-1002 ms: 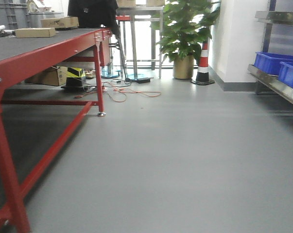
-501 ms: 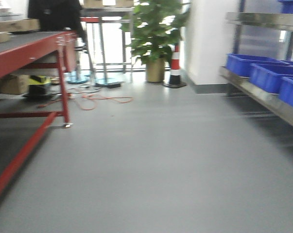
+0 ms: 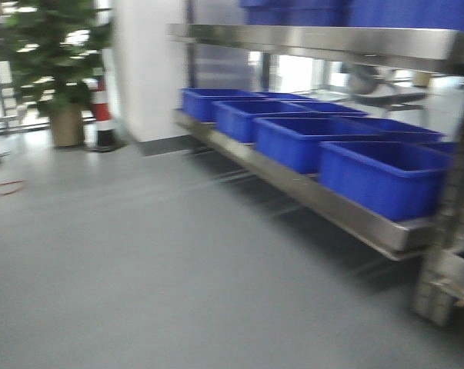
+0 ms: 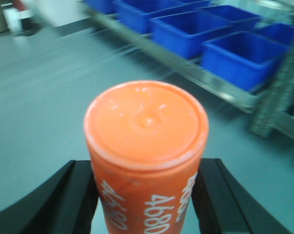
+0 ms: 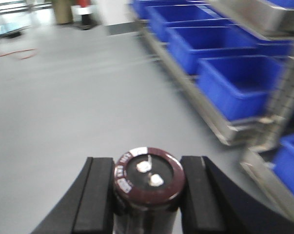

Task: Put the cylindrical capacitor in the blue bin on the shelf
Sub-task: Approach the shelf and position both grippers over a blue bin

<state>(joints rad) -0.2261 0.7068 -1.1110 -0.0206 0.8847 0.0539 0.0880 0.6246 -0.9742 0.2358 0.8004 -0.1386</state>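
My right gripper (image 5: pixel 147 165) is shut on the cylindrical capacitor (image 5: pixel 149 179), a stubby dark maroon cylinder with two silvery terminals on its top face. My left gripper (image 4: pixel 146 168) is shut on an orange cylinder (image 4: pixel 147 136) with white digits on its side. The stainless steel shelf (image 3: pixel 316 196) runs along the right of the front view, and a row of blue bins (image 3: pixel 382 175) stands on its lower tier. The shelf (image 5: pixel 207 117) and bins (image 5: pixel 237 83) also show ahead and to the right in the right wrist view. Neither gripper shows in the front view.
Grey floor lies between me and the shelf. A potted plant (image 3: pixel 58 69) and a red-and-white traffic cone (image 3: pixel 101 108) stand far left by a white wall (image 3: pixel 147 69). An orange cable (image 3: pixel 8 187) lies on the floor. More blue bins sit on the upper tier (image 3: pixel 401 14).
The front view has swung to the right: the red table has left the frame, the plant and cone have slid left, and the shelf with blue bins now fills the right side.
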